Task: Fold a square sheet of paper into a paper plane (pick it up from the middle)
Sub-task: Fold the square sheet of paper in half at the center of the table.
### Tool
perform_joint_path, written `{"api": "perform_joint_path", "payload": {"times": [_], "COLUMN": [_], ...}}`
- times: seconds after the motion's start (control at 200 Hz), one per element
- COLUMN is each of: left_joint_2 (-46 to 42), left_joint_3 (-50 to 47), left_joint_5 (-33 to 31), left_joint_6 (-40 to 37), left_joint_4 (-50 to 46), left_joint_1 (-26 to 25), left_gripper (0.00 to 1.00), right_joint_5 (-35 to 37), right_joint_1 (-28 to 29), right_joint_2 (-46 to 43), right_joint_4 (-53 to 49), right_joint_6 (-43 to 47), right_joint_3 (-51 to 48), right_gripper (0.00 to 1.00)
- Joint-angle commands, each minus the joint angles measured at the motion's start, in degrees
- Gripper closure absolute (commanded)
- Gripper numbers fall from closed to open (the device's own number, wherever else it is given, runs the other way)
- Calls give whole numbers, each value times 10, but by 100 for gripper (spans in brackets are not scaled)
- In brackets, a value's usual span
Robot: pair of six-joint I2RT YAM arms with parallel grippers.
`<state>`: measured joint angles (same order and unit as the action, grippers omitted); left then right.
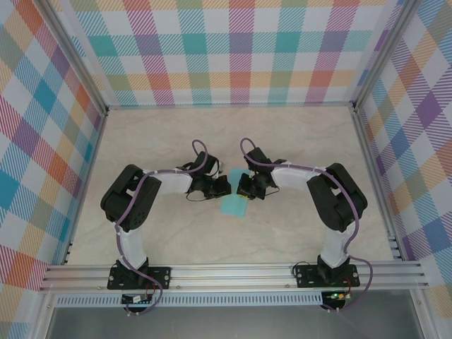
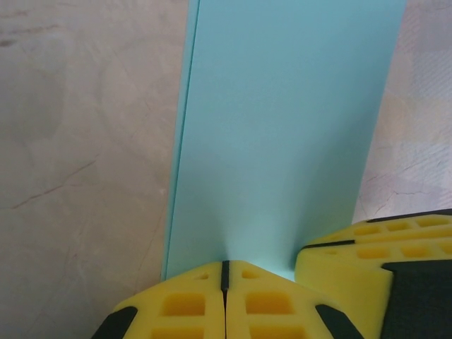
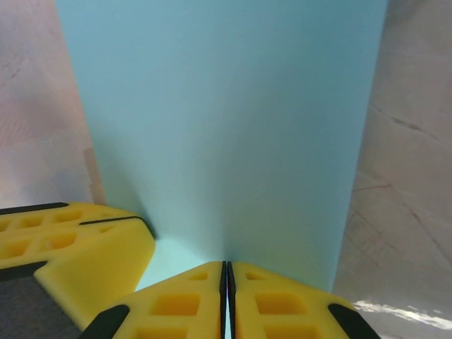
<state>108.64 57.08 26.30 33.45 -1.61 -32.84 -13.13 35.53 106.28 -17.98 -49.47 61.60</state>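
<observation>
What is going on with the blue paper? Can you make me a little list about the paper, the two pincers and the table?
paper: turquoise, a long shape, two layers showing along one edge, so it is folded
left pincer: shut on the paper
right pincer: shut on the paper too
where they meet: middle of the table, tips close together
paper lifted or lying flat: lying flat
table look: pale, like marble
walls: colourful checks
</observation>
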Motion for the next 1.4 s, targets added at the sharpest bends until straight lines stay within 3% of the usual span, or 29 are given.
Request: {"api": "perform_joint_path", "payload": {"times": [0.0,0.495,0.625,0.75,1.115,1.395], "left_joint_2": [61,81,83,83,83,81], "left_joint_3": [-26,-38,-36,-34,-35,-34], "left_joint_5": [-85,-101,-101,-99,-99,-101], "left_joint_6": [4,4,1,1,4,7], "left_joint_4": [-93,-110,-110,-110,-115,-122], "left_joint_1": [-6,-6,-6,-6,-6,-6], "left_gripper": [94,96,96,96,96,96], "right_joint_5": [6,34,43,-1,-67,-41], "right_joint_1": [3,-38,-43,-39,-34,-54], "right_joint_2": [4,-63,-97,-104,-20,4], "right_joint_4": [-8,52,53,83,163,191], "right_joint_6": [20,61,71,83,87,83], "right_joint_3": [6,-142,-138,-109,-63,-96], "right_gripper": [89,89,89,89,89,90]}}
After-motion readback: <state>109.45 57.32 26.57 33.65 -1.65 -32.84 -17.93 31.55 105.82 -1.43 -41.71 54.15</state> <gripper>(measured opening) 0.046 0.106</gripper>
